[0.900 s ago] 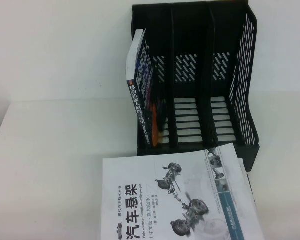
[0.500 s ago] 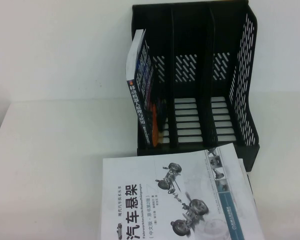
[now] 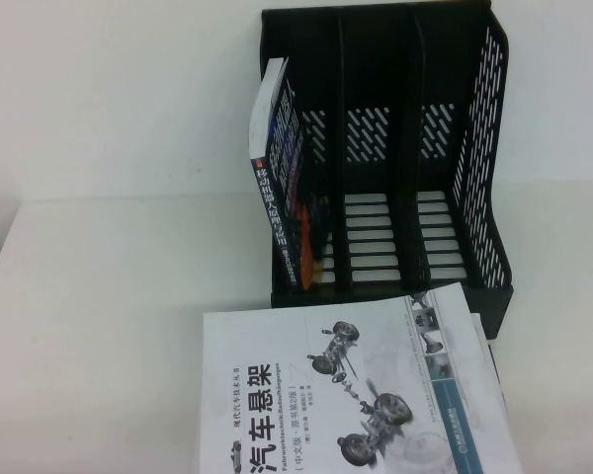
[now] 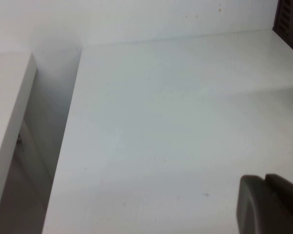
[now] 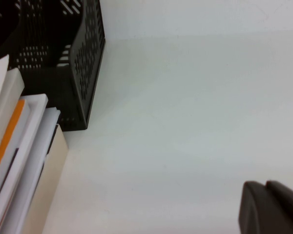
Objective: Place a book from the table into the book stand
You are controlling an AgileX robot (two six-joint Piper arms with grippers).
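Observation:
The book point(image 3: 346, 395), white with a big black Chinese title and grey suspension pictures, lies flat on top of a stack at the front of the white table point(image 3: 99, 326). The black three-slot book stand point(image 3: 376, 148) stands behind it; its middle and right slots are empty. Neither gripper shows in the high view. My left gripper point(image 4: 265, 181) is shut and empty over bare table, left of the stand. My right gripper point(image 5: 265, 187) is shut and empty over bare table, right of the stand point(image 5: 83, 63) and the book stack point(image 5: 19, 146).
A dark blue-red book point(image 3: 282, 168) leans in the stand's left slot. An orange-edged book point(image 5: 7, 139) lies in the stack. The table's left edge drops off point(image 4: 63, 146) beside a white ledge point(image 4: 10, 112).

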